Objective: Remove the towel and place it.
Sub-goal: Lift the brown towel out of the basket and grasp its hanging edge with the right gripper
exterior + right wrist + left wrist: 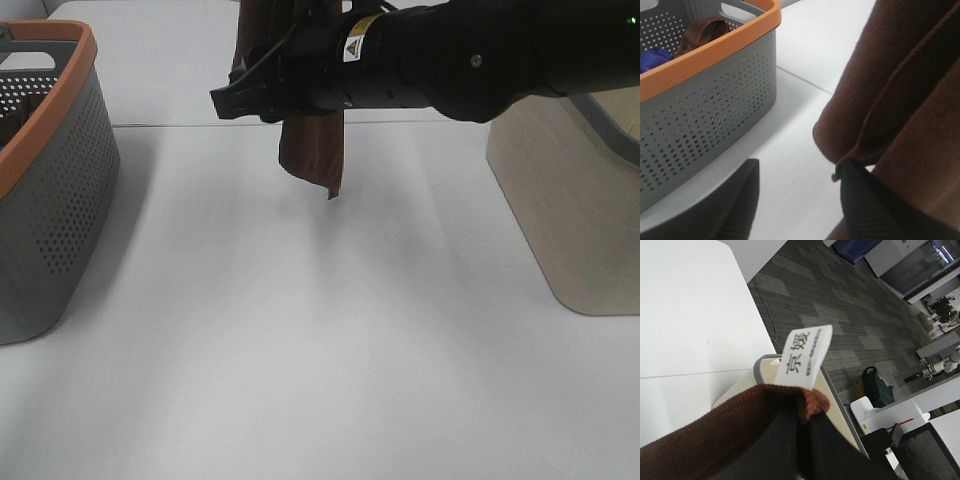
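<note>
The dark brown towel [312, 150] hangs folded above the far middle of the white table, its top cut off by the frame. In the left wrist view my left gripper [802, 422] is shut on the towel's [730, 430] edge just below its white tag [805, 357]; that gripper is outside the exterior view. My right arm reaches across from the right, in front of the towel. My right gripper [238, 92] stands open, and in its wrist view the towel [900, 85] lies against one finger [865, 200] while the other finger [740, 200] is apart from it.
A grey perforated basket with an orange rim [50, 200] stands at the left edge and holds a brown cloth [702, 30] and a blue cloth [655, 57]. A beige basket [570, 200] stands at the right.
</note>
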Robot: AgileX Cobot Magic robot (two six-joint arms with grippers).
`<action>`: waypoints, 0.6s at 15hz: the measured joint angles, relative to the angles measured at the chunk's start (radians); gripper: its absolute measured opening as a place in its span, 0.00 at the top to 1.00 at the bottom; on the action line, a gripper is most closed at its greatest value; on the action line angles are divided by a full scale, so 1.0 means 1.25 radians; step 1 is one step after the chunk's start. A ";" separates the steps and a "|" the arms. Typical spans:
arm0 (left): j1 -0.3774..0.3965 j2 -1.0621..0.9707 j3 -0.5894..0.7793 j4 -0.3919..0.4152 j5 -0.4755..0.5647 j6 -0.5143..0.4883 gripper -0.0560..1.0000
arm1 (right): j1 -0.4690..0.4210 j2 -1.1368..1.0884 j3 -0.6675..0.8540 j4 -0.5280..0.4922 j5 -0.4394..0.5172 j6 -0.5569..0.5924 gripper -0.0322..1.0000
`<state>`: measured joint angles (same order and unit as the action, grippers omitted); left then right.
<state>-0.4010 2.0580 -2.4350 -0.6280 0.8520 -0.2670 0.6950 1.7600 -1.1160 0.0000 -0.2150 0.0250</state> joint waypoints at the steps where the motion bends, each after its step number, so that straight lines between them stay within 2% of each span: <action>1: 0.000 0.000 0.000 0.000 0.000 0.000 0.94 | -0.006 0.000 0.000 0.000 -0.012 -0.005 0.47; 5: 0.000 0.000 0.000 0.000 0.002 0.000 0.94 | -0.028 0.011 0.000 0.000 -0.043 -0.020 0.46; 9: 0.000 0.000 0.000 0.000 0.005 0.000 0.94 | -0.083 0.044 0.000 0.033 -0.050 -0.020 0.46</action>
<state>-0.4010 2.0580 -2.4350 -0.6280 0.8580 -0.2670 0.5910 1.8150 -1.1160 0.0410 -0.2770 0.0000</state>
